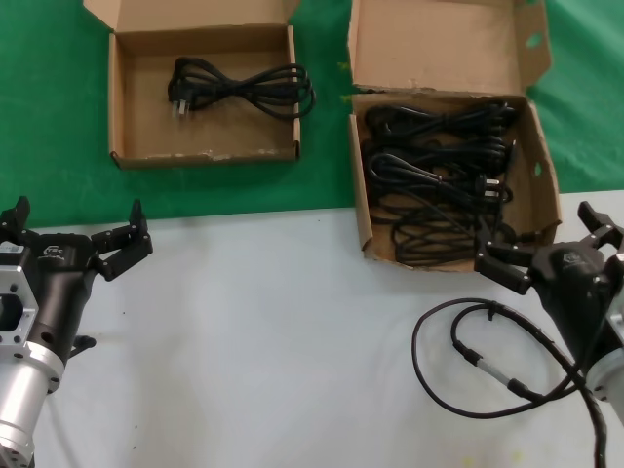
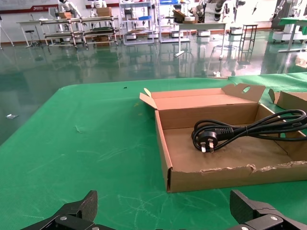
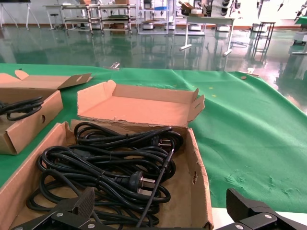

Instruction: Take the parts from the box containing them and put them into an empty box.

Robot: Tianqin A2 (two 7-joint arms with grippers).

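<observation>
Several black power cords lie bundled in the larger, deeper cardboard box at the back right; they also show in the right wrist view. One power cord lies in the smaller shallow box at the back left, and shows in the left wrist view. My right gripper is open and empty, just in front of the larger box's front right corner. My left gripper is open and empty over the white table, well short of the smaller box.
A thin black cable with a silver connector loops on the white table beside my right arm. The boxes stand on a green cloth behind the white table. The larger box's lid flap lies open at the back.
</observation>
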